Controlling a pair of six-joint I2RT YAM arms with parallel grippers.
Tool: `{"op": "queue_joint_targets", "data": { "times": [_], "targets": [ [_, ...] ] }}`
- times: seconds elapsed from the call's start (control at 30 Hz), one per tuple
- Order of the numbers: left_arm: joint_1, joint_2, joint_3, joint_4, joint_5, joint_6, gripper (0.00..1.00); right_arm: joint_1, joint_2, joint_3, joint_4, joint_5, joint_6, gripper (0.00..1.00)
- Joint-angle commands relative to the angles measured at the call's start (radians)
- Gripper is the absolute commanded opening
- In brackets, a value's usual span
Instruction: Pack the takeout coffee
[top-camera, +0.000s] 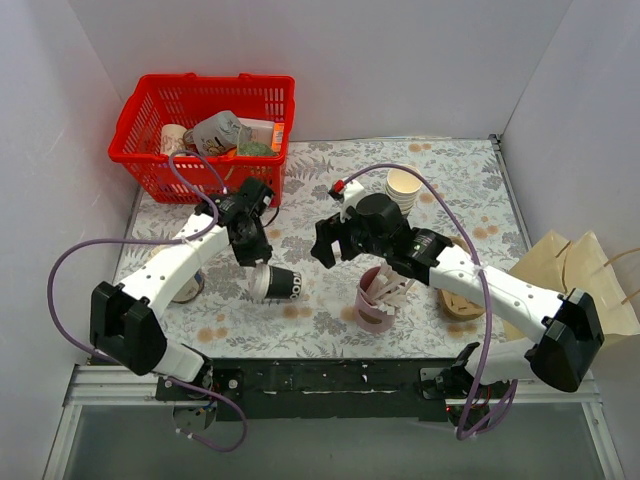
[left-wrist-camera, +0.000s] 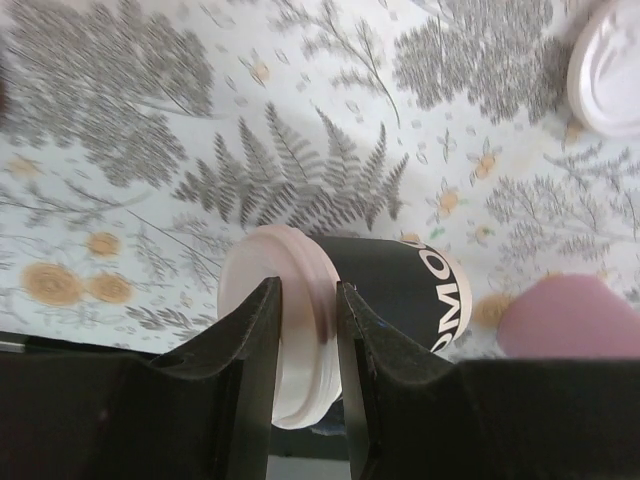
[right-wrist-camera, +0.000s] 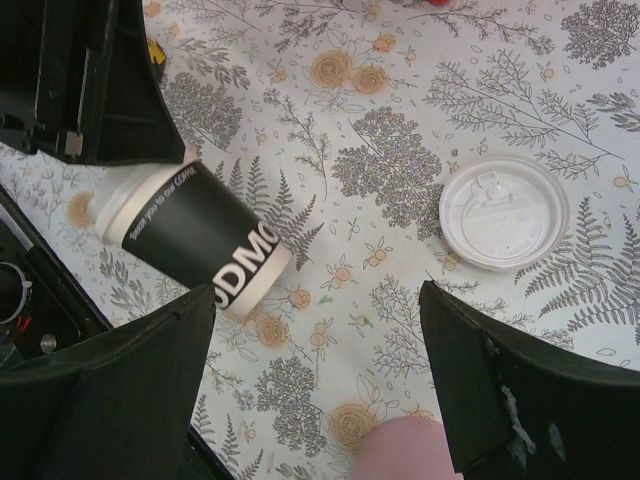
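The takeout coffee (top-camera: 281, 285) is a black cup with a white lid, lying on its side on the floral tablecloth, lid toward the left. It also shows in the left wrist view (left-wrist-camera: 400, 290) and the right wrist view (right-wrist-camera: 195, 240). My left gripper (top-camera: 257, 262) stands over the lid end, its jaws (left-wrist-camera: 310, 295) closed narrowly on the lid's rim. My right gripper (top-camera: 335, 245) hovers to the right of the cup, wide open and empty (right-wrist-camera: 318, 290).
A red basket (top-camera: 200, 80) with packaged goods stands at the back left. A stack of cream cups (top-camera: 404, 188) is at the back. A pink cup of white sticks (top-camera: 375, 305) stands right of the coffee. A loose white lid (right-wrist-camera: 503, 212) lies nearby. A paper bag (top-camera: 560, 265) is at the right edge.
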Motion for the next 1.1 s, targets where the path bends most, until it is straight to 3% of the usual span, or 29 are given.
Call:
{"op": "queue_joint_targets", "data": {
  "times": [0.0, 0.2, 1.07],
  "targets": [
    [0.002, 0.014, 0.116, -0.108, -0.269, 0.019, 0.0, -0.005, -0.027, -0.015, 0.061, 0.016, 0.004, 0.9],
    [0.004, 0.109, 0.259, -0.28, -0.549, 0.01, 0.0, -0.009, -0.053, -0.041, 0.06, 0.031, -0.003, 0.9],
    [-0.001, 0.417, 0.421, -0.279, -0.705, 0.073, 0.05, -0.047, -0.18, -0.173, 0.047, 0.13, -0.03, 0.91]
  ]
}}
